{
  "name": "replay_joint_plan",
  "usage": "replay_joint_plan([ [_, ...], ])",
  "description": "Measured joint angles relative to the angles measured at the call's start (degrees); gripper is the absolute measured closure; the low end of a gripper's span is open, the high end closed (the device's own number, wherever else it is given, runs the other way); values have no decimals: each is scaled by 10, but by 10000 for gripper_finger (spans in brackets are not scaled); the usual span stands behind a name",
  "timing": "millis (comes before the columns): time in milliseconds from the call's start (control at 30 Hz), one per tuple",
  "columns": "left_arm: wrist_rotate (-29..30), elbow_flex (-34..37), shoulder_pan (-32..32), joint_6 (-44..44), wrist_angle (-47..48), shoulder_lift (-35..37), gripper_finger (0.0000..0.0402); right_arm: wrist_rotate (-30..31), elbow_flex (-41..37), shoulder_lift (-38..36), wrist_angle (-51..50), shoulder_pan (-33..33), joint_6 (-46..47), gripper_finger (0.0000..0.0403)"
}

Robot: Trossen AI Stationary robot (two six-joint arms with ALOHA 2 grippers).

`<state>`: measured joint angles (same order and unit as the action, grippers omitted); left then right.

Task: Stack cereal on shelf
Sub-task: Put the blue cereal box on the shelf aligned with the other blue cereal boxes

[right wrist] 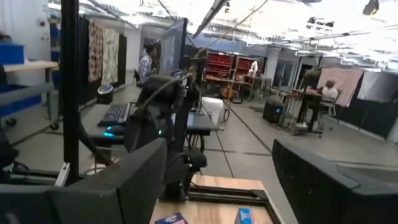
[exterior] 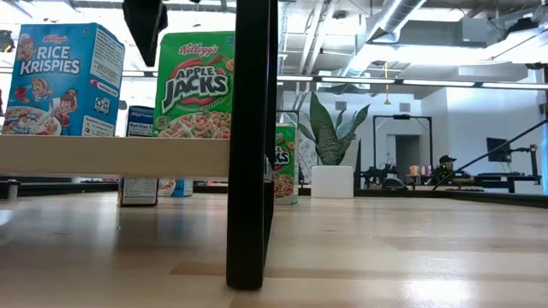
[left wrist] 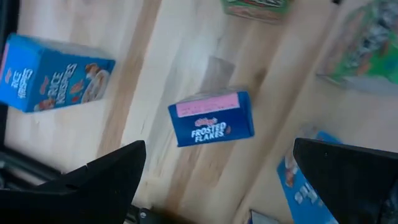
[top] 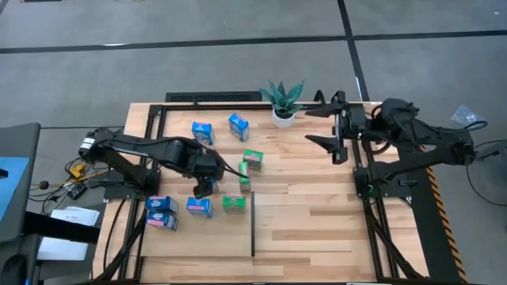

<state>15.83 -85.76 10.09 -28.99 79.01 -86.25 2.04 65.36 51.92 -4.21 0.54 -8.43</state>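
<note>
Small cereal boxes stand or lie on the light-wood table and shelf [top: 317,214]: blue ones [top: 203,131] [top: 238,126] near the far rail, green ones [top: 253,159] [top: 234,203] in the middle, more blue ones [top: 161,212] at the left. My left gripper [top: 204,188] [left wrist: 217,155] is open and hovers over a blue Frosted Flakes box [left wrist: 211,118] [top: 200,207] without touching it. A Rice Krispies box [left wrist: 53,81] lies beside it. My right gripper [top: 321,127] [right wrist: 217,168] is open, raised near the far right, holding nothing.
A potted plant [top: 283,101] stands at the far edge beside the right gripper. A black rail frame [top: 214,98] edges the planks, and a thin black divider strip [top: 253,226] [exterior: 250,145] runs toward the near edge. Bare wood lies right of the divider.
</note>
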Motion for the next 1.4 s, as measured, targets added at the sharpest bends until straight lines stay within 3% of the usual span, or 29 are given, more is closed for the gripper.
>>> replay_joint_plan([
  [233, 40, 0, -6, -33, -5, -16, 2, -2, 0, 6, -28, 0, 29, 85],
  [467, 12, 0, -31, -86, 1, -46, 2, -1, 0, 6, -28, 0, 27, 85],
  [700, -3, 0, -40, -51, -6, -78, 2, 14, 0, 6, -7, 11, 38, 85],
  [1400, -35, 44, -50, -5, -37, -76, 2, 15, 0, 12, 1, 72, 75, 85],
])
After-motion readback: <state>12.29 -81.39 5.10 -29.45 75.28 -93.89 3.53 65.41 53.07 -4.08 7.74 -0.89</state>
